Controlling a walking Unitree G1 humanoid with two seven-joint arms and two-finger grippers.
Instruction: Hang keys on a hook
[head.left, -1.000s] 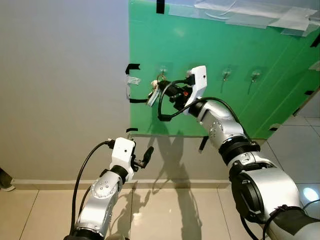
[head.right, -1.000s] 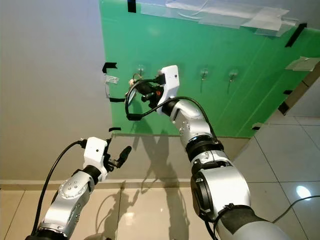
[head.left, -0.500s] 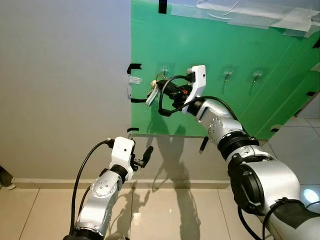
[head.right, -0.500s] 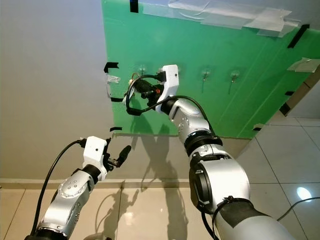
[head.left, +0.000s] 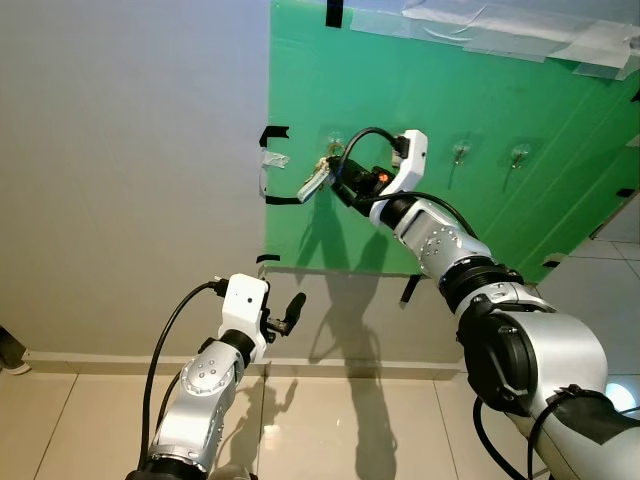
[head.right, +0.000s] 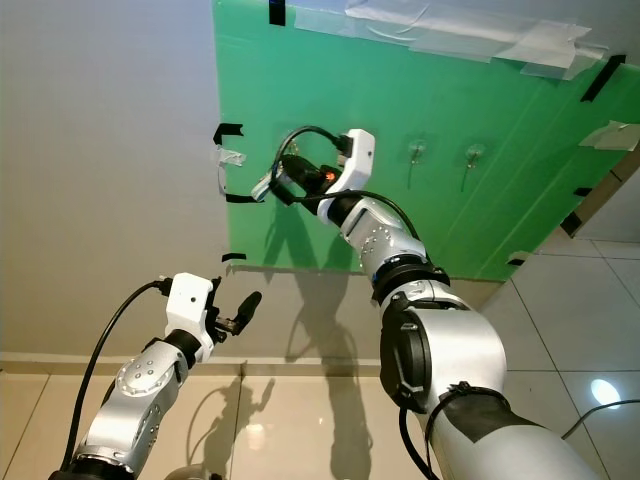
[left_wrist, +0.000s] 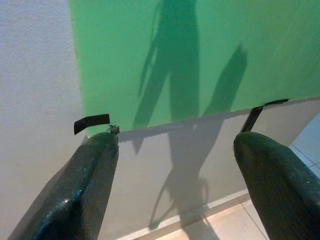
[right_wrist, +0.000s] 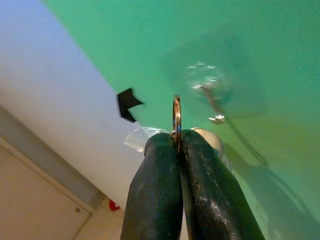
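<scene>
Green board (head.left: 400, 130) backs the right gripper (right_wrist: 177, 145), pinched tight on the keys (head.left: 313, 183) near a hook (right_wrist: 212, 102); left gripper (left_wrist: 175, 165) gapes empty.

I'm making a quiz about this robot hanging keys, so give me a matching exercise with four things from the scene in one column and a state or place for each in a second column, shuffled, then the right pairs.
Things:
1. right gripper
2. left gripper
3. key ring
4. green board

States or places:
A. taped to the wall with black tape
B. open, held low below the board
C. pinched upright between two black fingers, next to a clear hook
D. shut, raised up at the board

Pairs: 1-D, 2-B, 3-C, 4-A
</scene>
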